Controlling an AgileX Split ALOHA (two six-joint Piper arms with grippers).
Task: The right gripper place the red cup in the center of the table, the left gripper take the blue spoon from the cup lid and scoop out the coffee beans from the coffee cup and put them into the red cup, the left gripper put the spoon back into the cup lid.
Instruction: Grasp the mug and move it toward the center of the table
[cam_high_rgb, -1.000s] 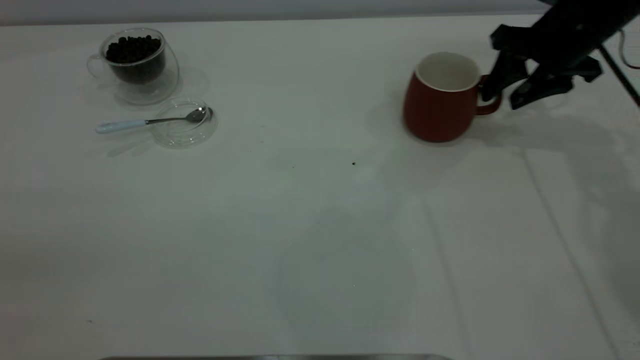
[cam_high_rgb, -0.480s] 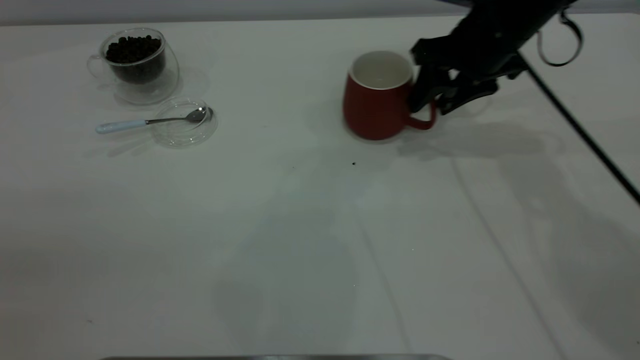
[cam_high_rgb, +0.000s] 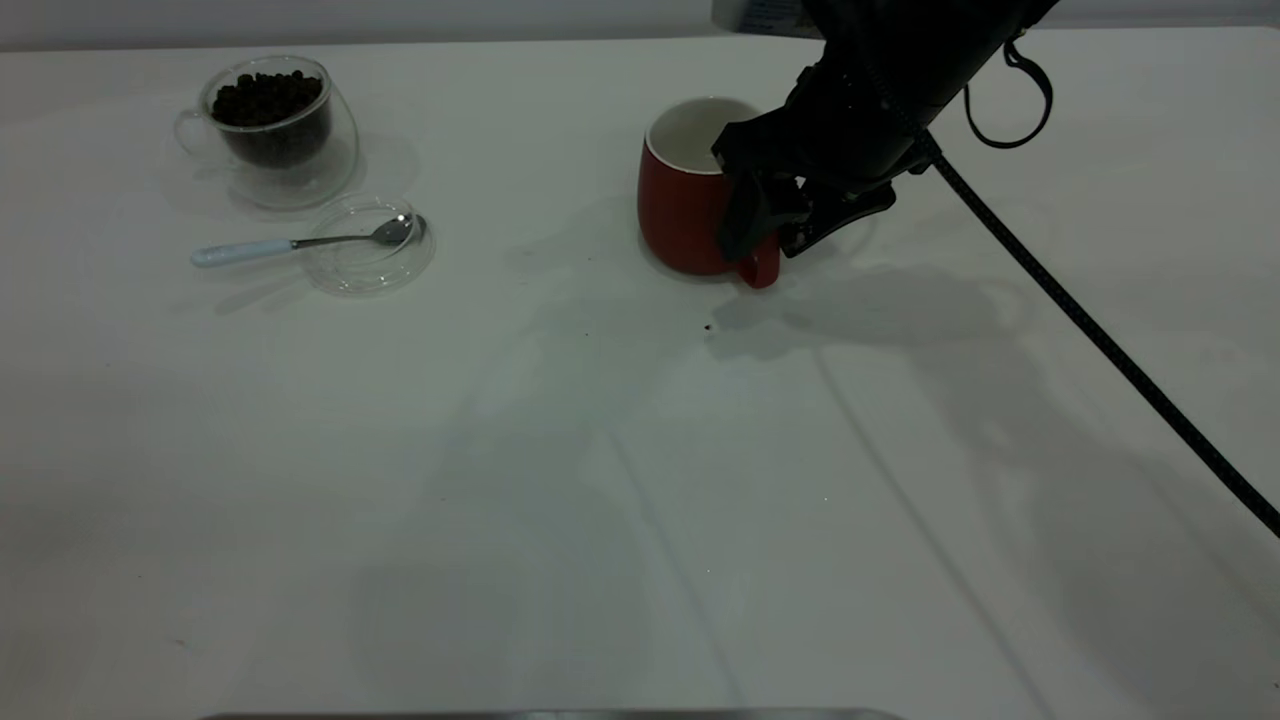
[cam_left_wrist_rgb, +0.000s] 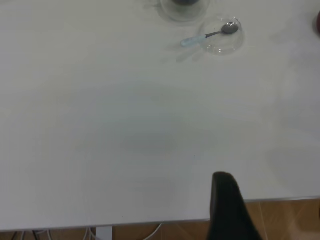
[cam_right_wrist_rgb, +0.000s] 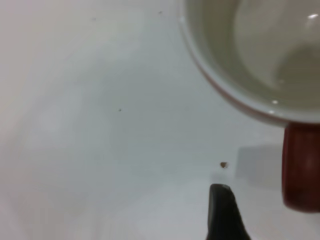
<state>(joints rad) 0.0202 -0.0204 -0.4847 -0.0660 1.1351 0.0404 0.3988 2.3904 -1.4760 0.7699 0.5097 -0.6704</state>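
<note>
Jaws on your right gripper (cam_high_rgb: 765, 225) look open around the handle of the red cup (cam_high_rgb: 685, 215); in the exterior view the fingers sit on either side of it. That cup stands upright on the table (cam_high_rgb: 640, 480), about midway between the left and right edges and closer to the far edge, white inside showing. Over near the far left corner you've got the coffee cup (cam_high_rgb: 270, 125) with the beans (cam_high_rgb: 265, 98) in it. Just in front of it is the lid (cam_high_rgb: 368, 258), with the spoon (cam_high_rgb: 300, 243) resting bowl-in-lid and the handle sticking out toward the left edge. Your left gripper (cam_left_wrist_rgb: 227, 210) only shows 1 finger at the table's edge, so I can't tell its jaws.
</note>
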